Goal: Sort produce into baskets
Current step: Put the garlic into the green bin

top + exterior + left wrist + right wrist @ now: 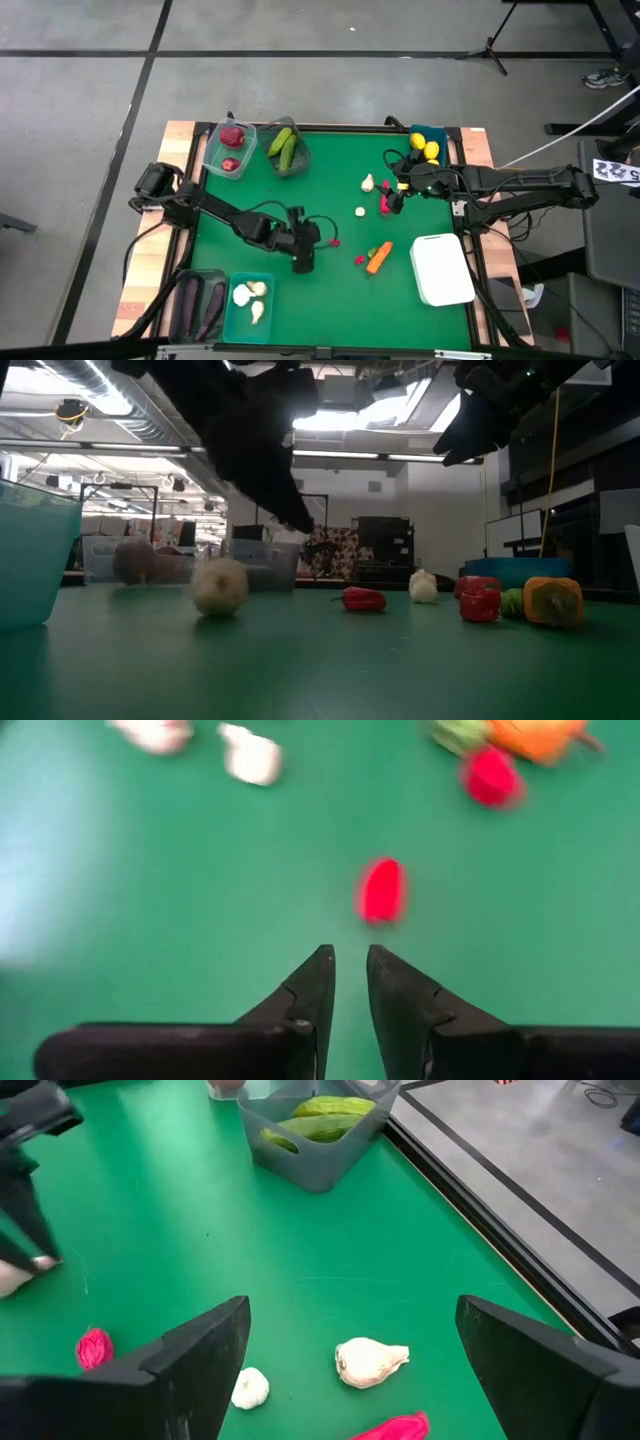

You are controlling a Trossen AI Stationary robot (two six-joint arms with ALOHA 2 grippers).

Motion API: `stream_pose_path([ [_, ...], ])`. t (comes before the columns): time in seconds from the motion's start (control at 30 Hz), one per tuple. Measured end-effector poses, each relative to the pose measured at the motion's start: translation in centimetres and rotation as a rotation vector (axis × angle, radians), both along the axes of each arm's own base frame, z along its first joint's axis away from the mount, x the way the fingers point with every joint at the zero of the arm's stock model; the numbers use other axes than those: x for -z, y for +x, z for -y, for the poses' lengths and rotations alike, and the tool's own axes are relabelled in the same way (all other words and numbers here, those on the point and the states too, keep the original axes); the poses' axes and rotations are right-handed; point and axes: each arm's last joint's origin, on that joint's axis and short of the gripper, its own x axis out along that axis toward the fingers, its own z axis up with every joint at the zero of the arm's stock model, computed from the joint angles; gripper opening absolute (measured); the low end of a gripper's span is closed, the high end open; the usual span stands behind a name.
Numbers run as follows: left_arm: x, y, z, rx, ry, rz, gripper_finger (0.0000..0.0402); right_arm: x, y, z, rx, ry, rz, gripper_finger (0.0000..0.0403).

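Observation:
My left gripper [350, 952] hovers over the green table's middle [318, 240], its fingers a narrow gap apart with nothing between them. A small red fruit [382, 890] lies on the cloth just ahead of it. A garlic bulb [220, 585] lies below that arm. My right gripper [352, 1308] stands wide open above the table's right part [395, 195], over two garlic bulbs [370, 1362] [250, 1387] and a red pepper [395, 1428], touching none. An orange carrot [378, 258] and another red piece [361, 259] lie near the centre.
Far side: a clear basket of red fruits [230, 148], a grey one with cucumbers [285, 150], a blue one with lemons [425, 145]. Near left: a basket of eggplants [195, 305] and a teal one holding garlic [250, 305]. A white tray [442, 268] lies near right.

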Motion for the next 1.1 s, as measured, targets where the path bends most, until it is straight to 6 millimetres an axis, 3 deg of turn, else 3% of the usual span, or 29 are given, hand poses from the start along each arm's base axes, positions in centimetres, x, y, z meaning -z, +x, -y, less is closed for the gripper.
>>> stream_pose_path([
  [0.2,0.1,-1.3,1.8,0.367,-0.022,-0.245,0.0106,0.0,0.0,0.0,0.000,0.000,0.000,0.0351],
  [0.33,-1.2,-1.3,2.0,0.396,-0.014,-0.318,0.0163,0.0,0.0,0.0,0.000,0.000,-0.004,0.0351],
  [0.47,-2.7,-0.6,2.3,0.407,-0.001,-0.281,0.0221,0.0,0.0,0.0,0.001,0.000,-0.004,0.0351],
  [0.6,-2.6,-0.9,2.7,0.430,0.008,-0.303,0.0260,0.0,0.0,0.0,-0.009,0.007,-0.004,0.0351],
  [0.93,-1.8,-1.7,2.7,0.493,0.044,-0.378,0.0272,0.0,0.0,-0.1,-0.020,0.015,-0.004,0.0351],
  [1.1,-0.3,-1.9,2.8,0.568,-0.019,-0.336,0.0272,0.0,0.0,-0.1,-0.019,0.015,-0.004,0.0351],
])
